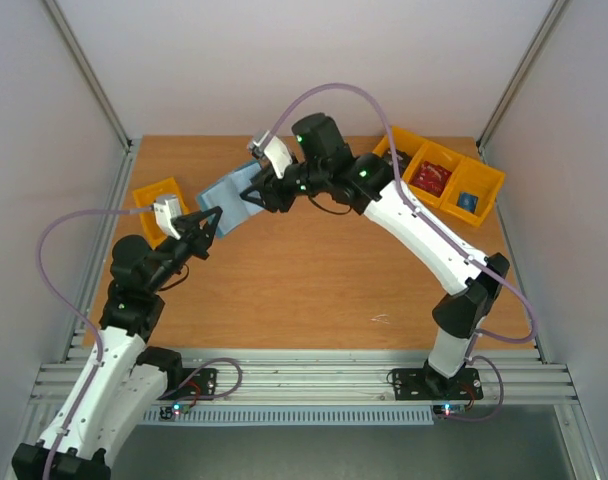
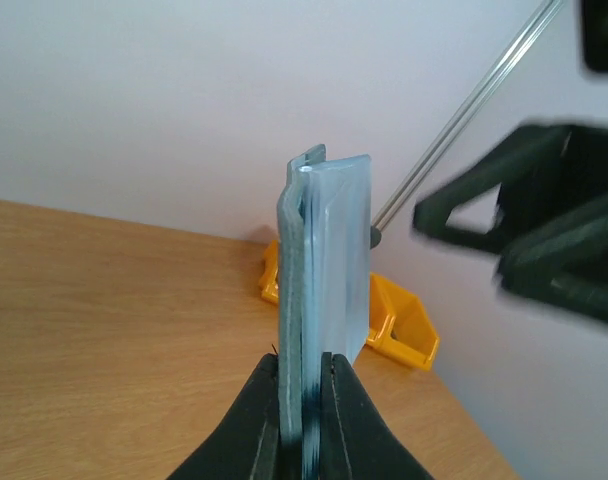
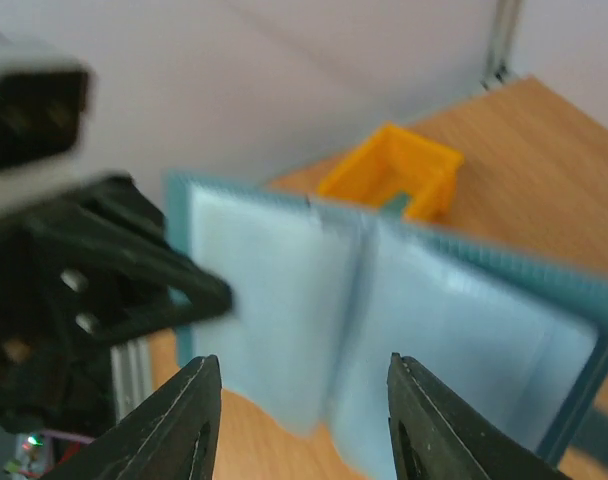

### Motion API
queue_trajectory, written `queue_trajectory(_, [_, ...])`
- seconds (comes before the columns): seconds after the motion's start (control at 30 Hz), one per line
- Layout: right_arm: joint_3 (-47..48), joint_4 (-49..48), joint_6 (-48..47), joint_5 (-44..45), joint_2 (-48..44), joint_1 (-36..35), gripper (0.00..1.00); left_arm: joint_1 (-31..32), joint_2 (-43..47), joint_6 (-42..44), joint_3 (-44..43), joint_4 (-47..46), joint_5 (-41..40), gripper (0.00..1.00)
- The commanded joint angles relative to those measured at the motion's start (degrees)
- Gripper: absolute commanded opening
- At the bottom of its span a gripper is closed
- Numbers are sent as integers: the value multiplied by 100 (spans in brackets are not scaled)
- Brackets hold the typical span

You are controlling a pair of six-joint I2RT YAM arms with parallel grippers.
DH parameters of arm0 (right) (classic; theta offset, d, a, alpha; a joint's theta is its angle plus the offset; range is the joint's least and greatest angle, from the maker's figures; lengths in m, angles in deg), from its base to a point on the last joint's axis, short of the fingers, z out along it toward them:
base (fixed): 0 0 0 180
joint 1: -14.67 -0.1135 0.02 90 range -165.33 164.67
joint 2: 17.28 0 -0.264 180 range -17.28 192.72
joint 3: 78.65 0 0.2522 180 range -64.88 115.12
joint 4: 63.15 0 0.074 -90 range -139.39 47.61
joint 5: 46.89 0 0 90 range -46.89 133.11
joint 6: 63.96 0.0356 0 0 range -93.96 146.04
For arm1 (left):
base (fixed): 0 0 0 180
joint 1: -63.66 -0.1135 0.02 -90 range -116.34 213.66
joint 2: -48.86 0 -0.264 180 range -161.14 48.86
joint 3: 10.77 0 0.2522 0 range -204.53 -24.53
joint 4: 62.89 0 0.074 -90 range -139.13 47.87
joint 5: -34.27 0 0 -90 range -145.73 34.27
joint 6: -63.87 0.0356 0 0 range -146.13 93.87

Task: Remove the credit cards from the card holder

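The card holder, a teal-blue wallet with pale blue lining, is held above the table at the back left. My left gripper is shut on its near edge. In the left wrist view the card holder stands edge-on out of the left gripper. My right gripper is open, and the opened card holder spreads just beyond its tips with nothing between the fingers. In the top view the right gripper sits at the holder's right side. The credit cards are hidden; none shows in the pockets.
A yellow bin stands at the left edge behind the left gripper. A row of yellow bins at the back right holds a red object and a small blue item. White walls enclose the wooden table.
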Motion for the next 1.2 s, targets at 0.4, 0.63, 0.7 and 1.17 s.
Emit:
queue_trajectory(0.4, [-1409,-1156,1049,2269,-321,-920,74,-26,-281,-851,-520,-420,553,0])
queue_trajectory(0.63, [-1301,-984,1022,2155,-48,-952,74,-26,-229,-926,-510,-554,729,0])
queue_trajectory(0.7, [-1297,-925,957,2069,-3,-947,75,-26,-224,-950,-501,-589,731,0])
queue_trajectory(1.17, [-1046,-670,881,1940,330,-924,46,-26,-243,-981,-487,-858,1031,0])
